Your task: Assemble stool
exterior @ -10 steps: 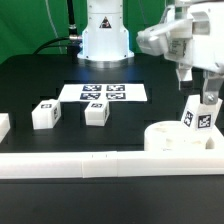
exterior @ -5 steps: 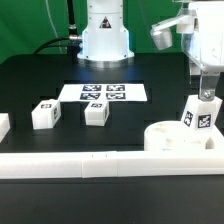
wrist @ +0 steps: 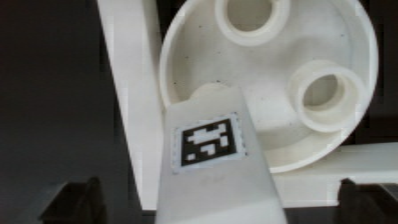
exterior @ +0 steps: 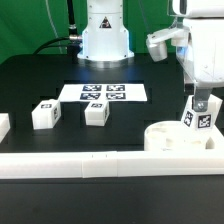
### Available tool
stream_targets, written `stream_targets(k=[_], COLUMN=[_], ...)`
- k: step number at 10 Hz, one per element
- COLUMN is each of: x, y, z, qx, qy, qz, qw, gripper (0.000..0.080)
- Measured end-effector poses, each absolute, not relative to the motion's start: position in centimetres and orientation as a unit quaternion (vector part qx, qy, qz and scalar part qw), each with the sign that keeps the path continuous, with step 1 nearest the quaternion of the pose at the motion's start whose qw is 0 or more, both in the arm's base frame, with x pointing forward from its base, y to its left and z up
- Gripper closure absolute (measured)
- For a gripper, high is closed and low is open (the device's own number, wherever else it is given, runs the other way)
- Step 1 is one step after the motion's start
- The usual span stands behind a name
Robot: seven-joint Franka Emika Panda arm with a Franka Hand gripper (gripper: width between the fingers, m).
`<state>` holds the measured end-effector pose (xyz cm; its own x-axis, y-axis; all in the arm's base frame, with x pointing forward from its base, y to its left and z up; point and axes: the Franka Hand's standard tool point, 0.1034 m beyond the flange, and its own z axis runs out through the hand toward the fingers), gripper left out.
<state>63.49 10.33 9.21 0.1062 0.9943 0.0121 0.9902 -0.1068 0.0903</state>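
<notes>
Black table (exterior: 40, 80) under a green backdrop, and across the front edge runs one long white rail (exterior: 90, 165). Starting at the exterior view's left: one white piece (exterior: 3, 125) cut off by the frame, too little showing to name it. Next, the first loose leg (exterior: 44, 114), lying on the table, tag facing the camera. Just right of it, well apart, the second loose leg (exterior: 96, 113), also lying down. Behind those two, the marker board (exterior: 105, 92), flat, showing several tags.

Over to the right now: one round seat (exterior: 170, 140), lying close behind the rail, with two round sockets (wrist: 324, 92) visible from the wrist. That's where the third leg (exterior: 201, 115) is, the upright leg, standing at the seat's far right side with its tag facing out. Whether its foot sits in a socket, I can't tell.

So three tagged legs, one seat. The gripper (exterior: 198, 102) is right at the top of that upright leg. In the wrist view, its two dark fingers (wrist: 75, 200) stand on either side of the leg with dark gaps between: spread apart, not clamping.
</notes>
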Motion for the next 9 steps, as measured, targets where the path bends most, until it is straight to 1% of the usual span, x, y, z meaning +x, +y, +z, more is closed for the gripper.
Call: stream_targets(k=[2,3,4,5,6,9], x=[63.41,63.35,63.28,63.33,63.57,63.54], y=[10.35,10.4,10.59,10.44,10.11,10.18], z=[9.01,8.88,8.72,8.65,8.66,8.63], qx=[0.744,0.744,0.744,0.741,0.745,0.768], qy=[0.667,0.666,0.667,0.67,0.666,0.639], qz=[0.033,0.033,0.032,0.026,0.023,0.025], qw=[0.028,0.028,0.026,0.023,0.022,0.02], gripper=[0.0151,0.024,0.0374,0.0374,0.0462,0.0462])
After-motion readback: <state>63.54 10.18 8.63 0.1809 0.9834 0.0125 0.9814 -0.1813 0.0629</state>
